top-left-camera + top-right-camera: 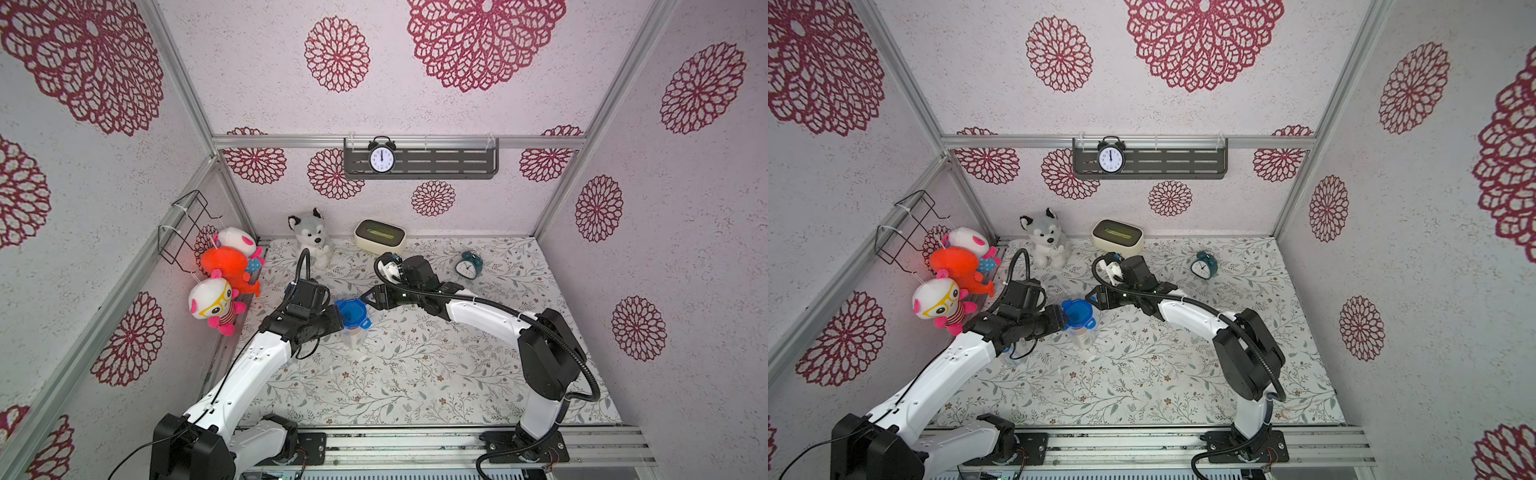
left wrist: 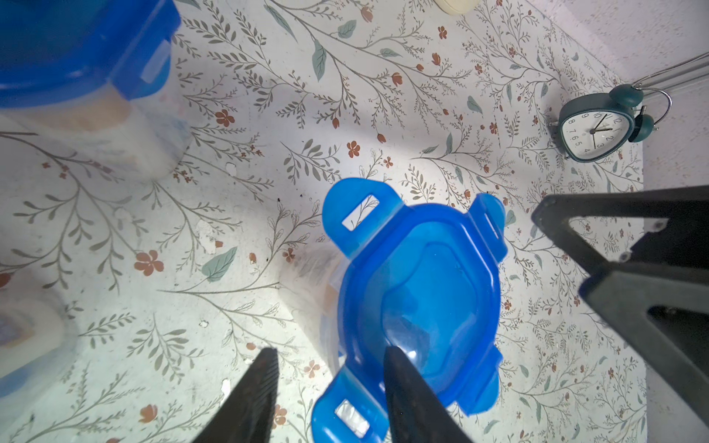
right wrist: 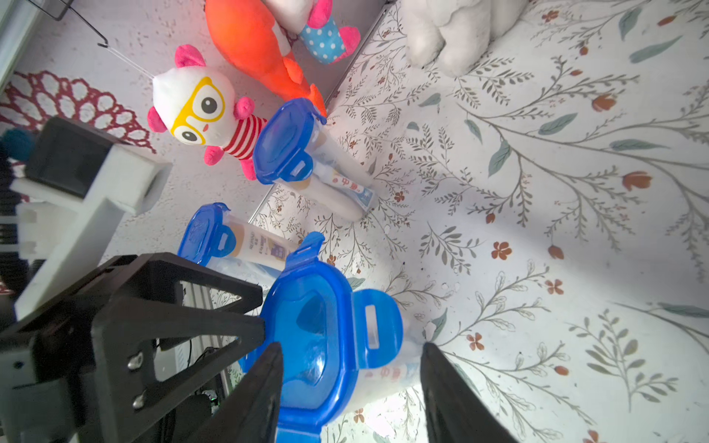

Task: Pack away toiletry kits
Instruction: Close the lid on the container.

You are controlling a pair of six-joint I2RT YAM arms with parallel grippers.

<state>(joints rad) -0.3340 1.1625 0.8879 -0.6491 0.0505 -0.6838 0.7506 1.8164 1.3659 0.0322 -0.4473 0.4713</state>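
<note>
A clear plastic cup with a blue tabbed lid stands upright in the middle of the table, with toiletries dimly visible inside. My left gripper is at its left edge with the jaws apart. One finger hangs over bare table, the other overlaps the lid, and a lid tab lies between them. My right gripper reaches in from the far right, open and astride the same lid. Two more lidded cups, holding a toothpaste tube and a white bottle, stand near the left wall.
A teal alarm clock stands at the back right and a cream tissue box at the back middle. A husky plush sits by the back wall. Plush toys hang on the left wall. A shelf with a clock hangs above.
</note>
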